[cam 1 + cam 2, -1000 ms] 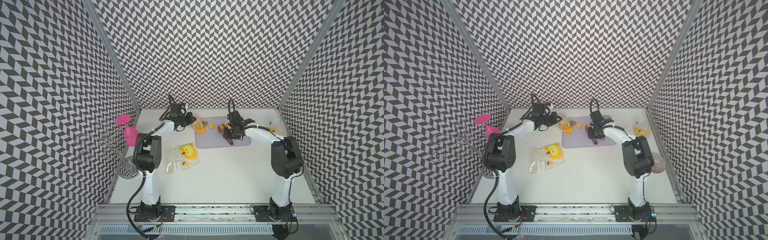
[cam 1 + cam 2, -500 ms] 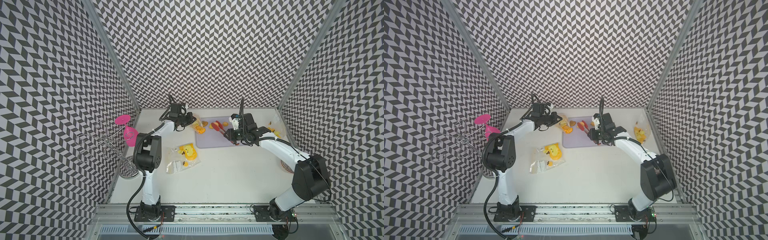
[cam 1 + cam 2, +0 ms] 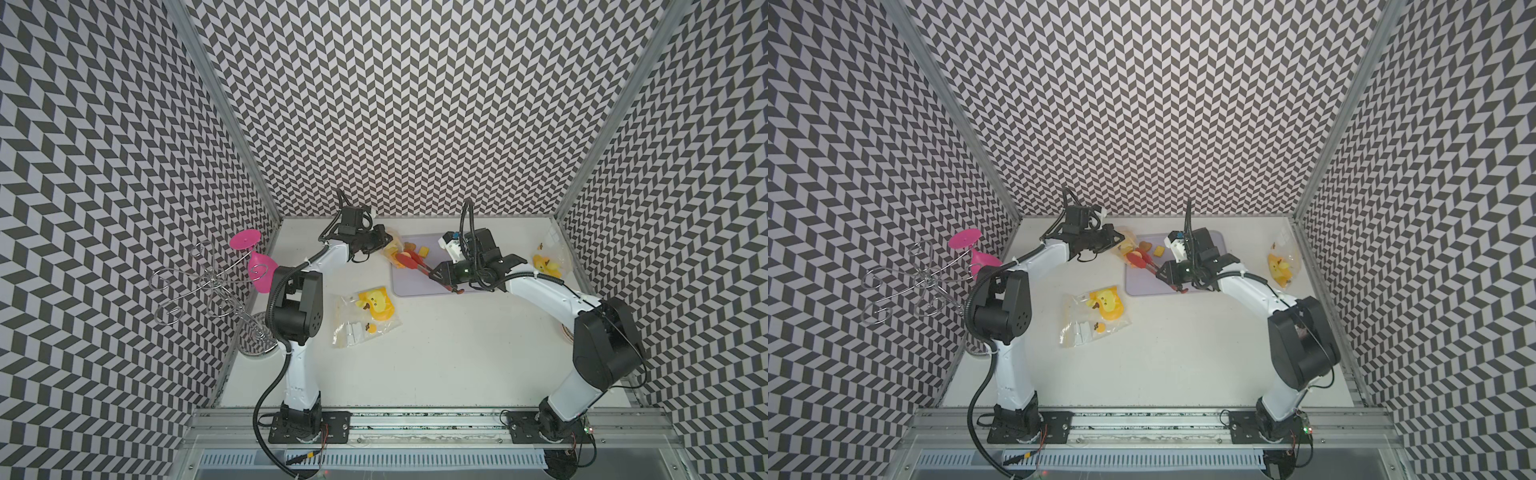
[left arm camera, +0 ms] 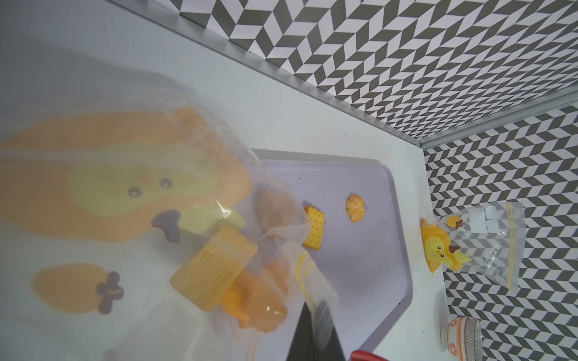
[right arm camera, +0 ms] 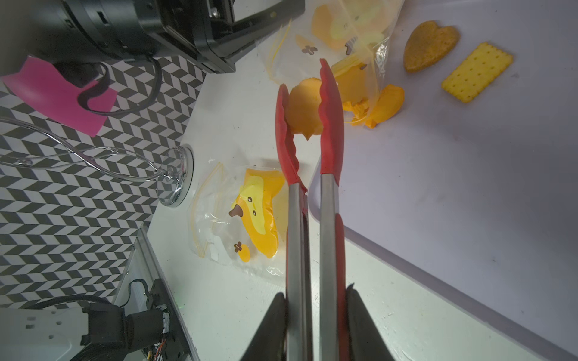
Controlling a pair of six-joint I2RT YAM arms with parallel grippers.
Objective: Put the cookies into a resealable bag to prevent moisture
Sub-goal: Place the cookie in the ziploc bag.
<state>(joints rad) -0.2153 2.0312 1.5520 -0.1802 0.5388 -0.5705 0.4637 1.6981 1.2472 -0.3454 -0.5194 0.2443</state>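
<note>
At far left corner of lilac tray (image 3: 415, 286): left gripper (image 3: 385, 244) pinched shut on rim of resealable bag (image 4: 194, 150), several cookies (image 4: 214, 267) inside; right gripper (image 5: 316, 309) clamped on red tongs (image 5: 327, 218), tips squeezing one orange cookie (image 5: 303, 109) just beside bag mouth; heart cookie (image 5: 430, 45) and rectangular cookie (image 5: 477, 76) loose on tray.

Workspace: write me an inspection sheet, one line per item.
Surface: white table, lilac tray at the back.
Job's things: tongs grip a round cookie close to the held bag, which has cookies inside; heart cookie, yellow cracker and pumpkin-shaped cookie lie on the tray.
Clutter: spare bag mid-table, second spare bag by the wall, wire rack with a pink glass, bowl.
Grippers: left gripper shut on the held bag; right gripper shut on the tongs.
Cables: black cables run along both arms, none on the tray.
Surroundings: chevron walls, metal rail in front.
</note>
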